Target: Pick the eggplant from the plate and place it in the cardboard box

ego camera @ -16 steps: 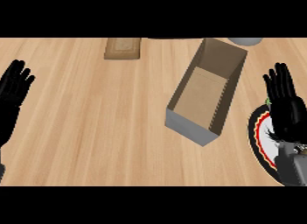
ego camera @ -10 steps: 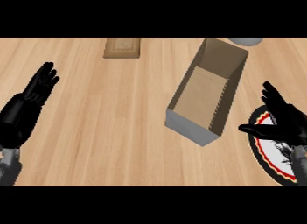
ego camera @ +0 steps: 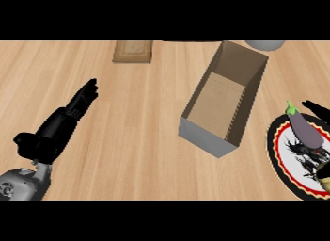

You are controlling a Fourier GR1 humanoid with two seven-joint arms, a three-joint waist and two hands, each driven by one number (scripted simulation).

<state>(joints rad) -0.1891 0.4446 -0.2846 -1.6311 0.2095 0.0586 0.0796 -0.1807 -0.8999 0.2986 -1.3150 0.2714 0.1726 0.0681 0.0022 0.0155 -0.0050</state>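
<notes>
Wooden counter (ego camera: 132, 146) on my feed — left hand (ego camera: 53, 134) out flat, fingers straight together. Eggplant (ego camera: 305, 129) lies on the plate (ego camera: 274, 146) beside the cardboard box (ego camera: 221, 103); right hand (ego camera: 323, 112) mostly cropped — can't tell its pose.

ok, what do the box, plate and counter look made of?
Box: matte brown cardboard inside, its near end grey. Plate: probably glazed ceramic, going by the red, black and white painted pattern. Counter: light wood, visible plank grain.

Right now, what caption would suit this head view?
Purple eggplant lies on a red-ringed round plate beside an open cardboard box.
</notes>
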